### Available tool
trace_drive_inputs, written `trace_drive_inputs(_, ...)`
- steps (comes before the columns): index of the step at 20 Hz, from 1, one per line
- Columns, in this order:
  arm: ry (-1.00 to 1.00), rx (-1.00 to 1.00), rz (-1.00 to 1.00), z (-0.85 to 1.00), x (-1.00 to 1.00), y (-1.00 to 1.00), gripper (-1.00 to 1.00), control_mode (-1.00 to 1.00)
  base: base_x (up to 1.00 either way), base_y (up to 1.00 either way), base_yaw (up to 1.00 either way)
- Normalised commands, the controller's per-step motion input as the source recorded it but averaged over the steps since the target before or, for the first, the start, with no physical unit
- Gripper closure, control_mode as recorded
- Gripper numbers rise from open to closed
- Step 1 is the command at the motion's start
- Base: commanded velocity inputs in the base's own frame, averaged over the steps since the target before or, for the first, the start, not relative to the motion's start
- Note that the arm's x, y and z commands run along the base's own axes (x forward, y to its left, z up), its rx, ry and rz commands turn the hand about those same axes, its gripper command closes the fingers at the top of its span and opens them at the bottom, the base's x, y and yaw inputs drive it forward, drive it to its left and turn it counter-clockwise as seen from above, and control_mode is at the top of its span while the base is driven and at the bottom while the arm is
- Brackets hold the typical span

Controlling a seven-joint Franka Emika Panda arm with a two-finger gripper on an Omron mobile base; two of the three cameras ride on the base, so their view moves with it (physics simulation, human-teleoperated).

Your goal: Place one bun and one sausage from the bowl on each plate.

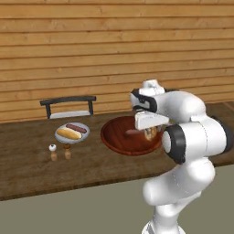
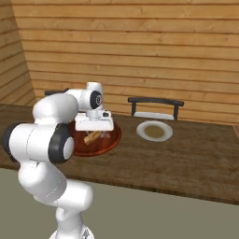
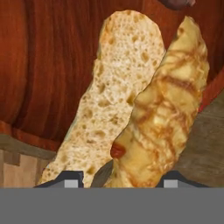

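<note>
The bowl [image 1: 114, 138] [image 2: 111, 140] [image 3: 39, 65] of dark reddish wood sits mid-table. My gripper [image 1: 149, 130] [image 2: 93, 132] [image 3: 123, 180] hangs just over its right part, shut on a bun [image 1: 149, 134] [image 2: 92, 137] [image 3: 127, 70]. That bun, pale crumb on one side and golden crust on the other, fills the space between the fingertips in the hand view. A sausage [image 1: 133, 132] [image 3: 177, 3] lies in the bowl beside it. The left grey plate [image 1: 59, 136] holds a bun [image 1: 68, 134] and a sausage [image 1: 76, 128]. The right grey plate [image 2: 141, 129] is bare.
Two small shakers [image 1: 52, 148] [image 1: 67, 151] stand in front of the left plate. A dark chair [image 1: 67, 106] [image 2: 155, 107] stands behind each plate, against the plank wall. The table's front edge [image 1: 68, 189] runs close to my base.
</note>
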Motion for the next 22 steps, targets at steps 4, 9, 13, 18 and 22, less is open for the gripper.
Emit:
trace_drive_inputs(4,-0.26,-0.15,0.22,0.34,-0.02,-0.30,1.00,-1.00,0.00,0.00,0.00)
trace_drive_inputs(9,-0.20,-0.08,0.20,0.53,0.02,-0.51,1.00,-1.00,0.00,0.00,0.00)
trace_drive_inputs(13,-0.04,0.03,0.05,0.58,0.14,-0.73,1.00,-1.00,0.00,0.00,0.00)
trace_drive_inputs(18,-0.01,0.14,0.01,0.12,0.12,-0.59,1.00,-1.00,0.00,0.00,0.00)
trace_drive_inputs(22,-0.01,0.18,0.01,0.00,0.27,-0.51,1.00,-1.00,0.00,0.00,0.00)
